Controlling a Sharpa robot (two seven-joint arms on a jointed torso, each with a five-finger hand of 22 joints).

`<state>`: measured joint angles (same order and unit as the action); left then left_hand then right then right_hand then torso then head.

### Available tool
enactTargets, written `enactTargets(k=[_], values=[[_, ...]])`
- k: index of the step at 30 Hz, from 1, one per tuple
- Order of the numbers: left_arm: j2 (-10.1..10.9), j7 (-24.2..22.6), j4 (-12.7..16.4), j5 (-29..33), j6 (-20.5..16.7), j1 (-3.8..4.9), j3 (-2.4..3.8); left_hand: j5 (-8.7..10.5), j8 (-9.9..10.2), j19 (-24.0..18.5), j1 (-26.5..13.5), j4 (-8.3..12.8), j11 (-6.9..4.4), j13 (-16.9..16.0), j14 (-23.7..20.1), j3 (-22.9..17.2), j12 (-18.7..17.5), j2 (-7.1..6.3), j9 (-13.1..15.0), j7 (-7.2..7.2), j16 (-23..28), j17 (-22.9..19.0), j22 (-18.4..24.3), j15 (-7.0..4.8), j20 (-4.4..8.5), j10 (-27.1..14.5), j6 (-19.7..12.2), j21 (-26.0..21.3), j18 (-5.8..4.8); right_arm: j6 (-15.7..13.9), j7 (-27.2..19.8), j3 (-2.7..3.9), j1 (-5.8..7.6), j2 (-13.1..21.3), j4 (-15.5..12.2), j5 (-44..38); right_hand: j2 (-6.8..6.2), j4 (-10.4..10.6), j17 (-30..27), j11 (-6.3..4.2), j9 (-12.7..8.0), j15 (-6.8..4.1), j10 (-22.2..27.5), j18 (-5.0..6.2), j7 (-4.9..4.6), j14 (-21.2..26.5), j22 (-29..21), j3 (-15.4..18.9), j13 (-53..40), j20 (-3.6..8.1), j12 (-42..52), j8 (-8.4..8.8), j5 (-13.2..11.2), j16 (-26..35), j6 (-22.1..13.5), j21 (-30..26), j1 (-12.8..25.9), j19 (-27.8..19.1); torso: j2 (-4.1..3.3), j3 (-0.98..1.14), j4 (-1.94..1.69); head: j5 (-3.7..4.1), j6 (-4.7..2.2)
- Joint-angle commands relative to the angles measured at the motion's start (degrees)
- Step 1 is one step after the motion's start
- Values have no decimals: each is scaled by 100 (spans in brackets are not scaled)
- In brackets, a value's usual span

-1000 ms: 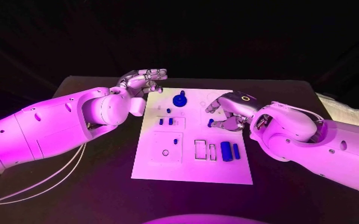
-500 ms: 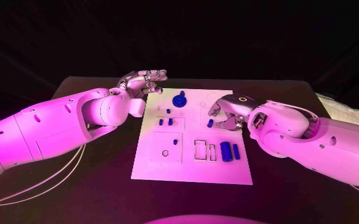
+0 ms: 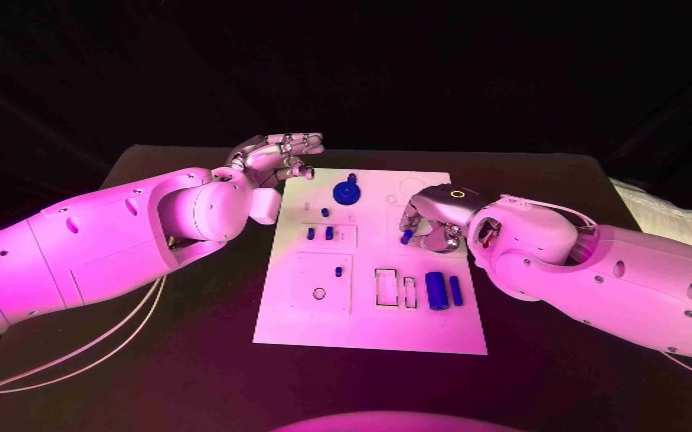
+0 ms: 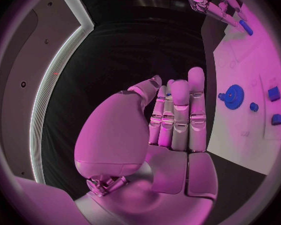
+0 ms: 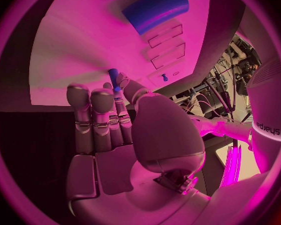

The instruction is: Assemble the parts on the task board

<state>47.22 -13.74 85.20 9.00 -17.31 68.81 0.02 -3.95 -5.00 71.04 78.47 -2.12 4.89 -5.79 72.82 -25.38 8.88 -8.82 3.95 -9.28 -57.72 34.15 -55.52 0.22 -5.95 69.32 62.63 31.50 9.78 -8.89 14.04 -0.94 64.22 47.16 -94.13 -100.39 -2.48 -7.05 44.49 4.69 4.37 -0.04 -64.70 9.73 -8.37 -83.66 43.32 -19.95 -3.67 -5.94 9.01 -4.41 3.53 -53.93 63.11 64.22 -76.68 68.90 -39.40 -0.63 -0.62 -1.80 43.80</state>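
Black table [image 3: 173, 352] across the lower half of the head view, dark matte top, far edge running level just above the frame's middle; beyond it, near-black room with nothing distinguishable. White rectangular task board [image 3: 361, 327] at centre of the table, long side running away from the camera.

On the board: blue gear-shaped part [image 3: 346, 193] near the upper middle, standing close to the far edge; two small blue pegs [image 3: 319, 235] left of centre; one tiny blue peg [image 3: 339, 273] in a square recess at lower left, beside a small dark ring [image 3: 319, 295]; two blue cylinders [image 3: 444, 291] lying side by side at lower right, next to outlined rectangular slots [image 3: 397, 288].

Left hand [image 3: 274, 159] at upper left of the board's corner, off the board, over the table. In the left wrist view, left hand [image 4: 168, 120] with fingers straight and side by side, thumb alongside, holding nothing; gear-shaped part [image 4: 232, 96] on the board at right.

Right hand [image 3: 433, 220] over the board's right middle, fingers curled down around a small blue peg-like part [image 3: 407, 237]. In the right wrist view, right hand [image 5: 109, 115] pinching that slim blue part [image 5: 113, 78] between thumb and fingertips, just above the white board [image 5: 72, 60]; large blue cylinder [image 5: 156, 7] at the top of the circle.
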Motion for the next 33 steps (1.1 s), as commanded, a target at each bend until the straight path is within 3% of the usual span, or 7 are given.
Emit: enactTargets(k=[1,15,24,33], values=[[-1,-10,18,-23,117,3,3,-5,-5,-32,-23,-13,-3,-9,-44,35,25,29,-6,6,10,-7,9,-7,0,-33,-30,-23,66,158,65,-1,-15,-28,18,-278,32,0,32,-10,7,-30,-69,-122,14,-47,61,-68,3,22,12,-40,-27,-48,71,57,14,58,4,-1,0,-3,12],[3,7,23,-33,127,3,3,-6,-10,-29,-18,-10,-5,-13,-43,40,35,38,-4,8,7,-8,18,-7,-1,-34,-27,-31,67,90,73,-2,-99,-192,157,-321,33,39,96,-31,6,-48,-159,-137,36,-56,152,-123,5,40,-37,-38,-35,-131,150,126,73,97,2,-1,-5,-6,38],[10,9,18,-34,130,3,3,-6,-10,-29,-18,-10,-5,-13,-43,40,35,38,-4,8,7,-8,18,-7,-1,-34,-27,-31,67,-774,138,1,-124,-124,92,-341,145,30,635,-158,66,-151,-543,-241,150,-173,784,-333,-31,133,-2,-130,-50,-653,451,536,-12,396,3,2,-6,-17,61],[15,8,-8,-34,122,3,3,-6,-10,-29,-18,-10,-5,-13,-43,40,35,38,-4,8,7,-8,18,-7,-1,-34,-27,-31,67,-1131,109,48,-75,96,-213,-109,130,33,699,-174,79,-164,-599,-252,164,-180,852,-357,-33,153,-12,-136,-54,-725,491,588,0,422,11,-5,1,-16,64]])
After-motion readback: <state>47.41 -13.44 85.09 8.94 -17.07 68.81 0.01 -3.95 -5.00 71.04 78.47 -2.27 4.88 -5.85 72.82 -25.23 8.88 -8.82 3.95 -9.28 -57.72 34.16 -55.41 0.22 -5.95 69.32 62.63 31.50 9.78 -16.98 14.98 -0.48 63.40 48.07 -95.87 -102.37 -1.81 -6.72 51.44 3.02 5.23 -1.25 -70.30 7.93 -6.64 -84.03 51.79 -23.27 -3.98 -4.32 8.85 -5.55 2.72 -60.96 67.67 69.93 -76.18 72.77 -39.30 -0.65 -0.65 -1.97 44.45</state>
